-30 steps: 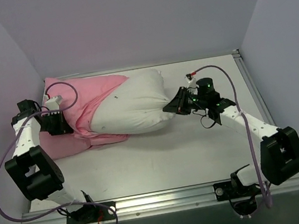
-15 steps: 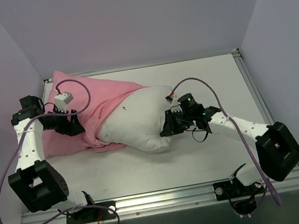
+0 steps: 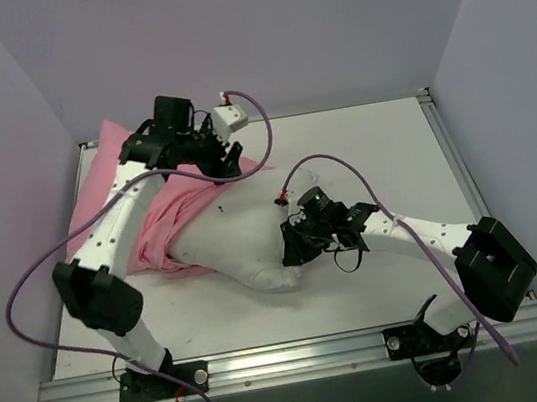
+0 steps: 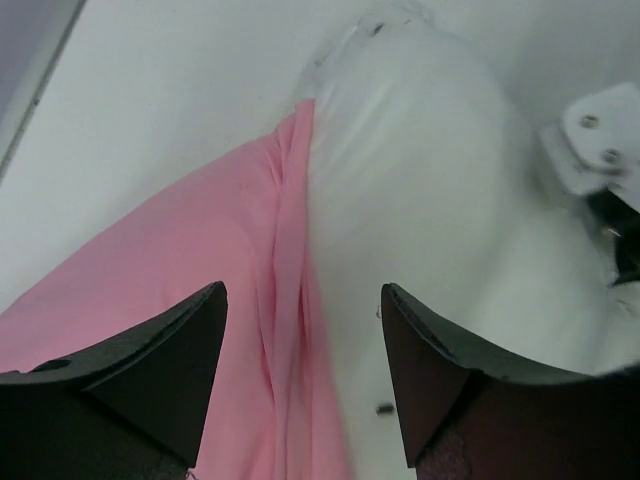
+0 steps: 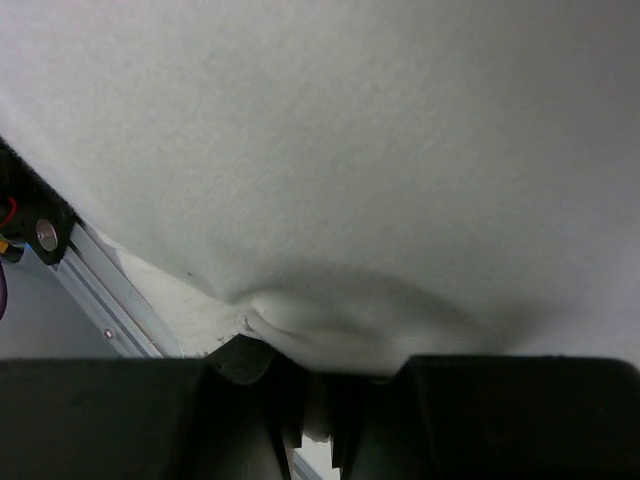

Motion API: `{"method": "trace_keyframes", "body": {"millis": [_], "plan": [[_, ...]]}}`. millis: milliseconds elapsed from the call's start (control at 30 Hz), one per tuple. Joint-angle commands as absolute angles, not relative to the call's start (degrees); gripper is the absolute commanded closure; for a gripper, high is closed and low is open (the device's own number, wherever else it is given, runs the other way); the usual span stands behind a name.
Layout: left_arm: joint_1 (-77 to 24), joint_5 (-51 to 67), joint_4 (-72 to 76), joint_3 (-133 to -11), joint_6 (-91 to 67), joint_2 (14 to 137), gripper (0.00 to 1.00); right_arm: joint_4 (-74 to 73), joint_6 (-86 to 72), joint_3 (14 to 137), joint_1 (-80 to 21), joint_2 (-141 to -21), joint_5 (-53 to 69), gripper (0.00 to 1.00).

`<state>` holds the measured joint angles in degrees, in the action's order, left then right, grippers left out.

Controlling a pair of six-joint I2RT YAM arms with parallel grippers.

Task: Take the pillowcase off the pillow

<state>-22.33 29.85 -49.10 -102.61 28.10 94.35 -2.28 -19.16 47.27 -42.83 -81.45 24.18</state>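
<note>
The pink pillowcase (image 3: 176,207) lies bunched at the back left of the table, still covering the left end of the white pillow (image 3: 239,238). My left gripper (image 3: 231,163) hovers open above the pillowcase's edge, holding nothing. In the left wrist view the gripper (image 4: 302,290) frames the pillowcase's hem (image 4: 200,270) where it meets the bare pillow (image 4: 420,190). My right gripper (image 3: 292,248) is shut on the pillow's near right corner. The right wrist view shows the gripper (image 5: 322,395) pinching a fold of the pillow (image 5: 330,150).
Grey walls close in the table on the left, back and right. An aluminium rail (image 3: 302,358) runs along the front edge. Purple cables loop over both arms. Bare white tabletop (image 3: 381,144) lies to the right of the pillow.
My left gripper let go of the pillowcase, opened, and swung up and right over the hem. My right gripper dragged the pillow's corner left and toward the front.
</note>
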Motion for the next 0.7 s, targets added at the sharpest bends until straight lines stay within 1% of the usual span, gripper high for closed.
{"method": "trace_keyframes", "body": {"millis": [0, 100, 133, 267, 333, 367, 400, 433, 467, 533, 600, 667], "plan": [[-25.3, 17.9, -52.2, -109.4, 28.4, 104.9, 0.3, -6.5, -17.6, 47.7, -43.6, -82.4, 22.4, 1.0], [-25.7, 12.8, -51.5, -113.4, 25.9, 109.1, 0.4, -6.3, -17.9, 47.1, -43.8, -82.2, 22.8, 1.0], [-25.7, 12.0, -50.5, -114.2, 25.5, 109.6, 0.41, -6.2, -18.0, 46.8, -43.9, -82.1, 22.9, 1.0], [-26.0, 12.3, -50.4, -115.2, 25.5, 110.5, 0.43, -6.3, -18.5, 45.8, -44.0, -81.4, 23.1, 1.0], [-26.2, 12.0, -51.1, -114.3, 25.8, 110.9, 0.49, -6.6, -18.8, 45.6, -44.0, -80.9, 22.6, 1.0], [-26.2, 11.3, -51.1, -113.9, 25.7, 111.0, 0.62, -6.7, -18.8, 45.6, -43.9, -80.7, 22.4, 1.0], [-26.1, 10.6, -51.0, -113.6, 25.3, 111.3, 0.71, -6.6, -19.0, 45.6, -44.0, -80.7, 22.3, 1.0], [-26.0, 9.2, -50.2, -113.6, 24.6, 111.4, 0.9, -6.9, -19.1, 45.5, -44.0, -80.7, 22.5, 1.0], [-25.8, 8.9, -49.8, -114.0, 23.1, 111.6, 0.94, -7.2, -19.1, 45.4, -43.9, -80.9, 22.5, 1.0], [-24.5, 8.3, -49.0, -115.7, 21.5, 112.2, 0.96, -8.5, -19.4, 45.1, -44.0, -81.4, 22.4, 1.0], [-22.9, 7.2, -48.3, -119.9, 18.5, 114.1, 0.98, -9.5, -19.9, 44.0, -44.0, -81.3, 22.2, 1.0], [-19.4, 4.3, -47.9, -123.1, 15.6, 116.1, 0.98, -9.9, -21.6, 42.7, -44.0, -80.7, 22.6, 1.0]]}}
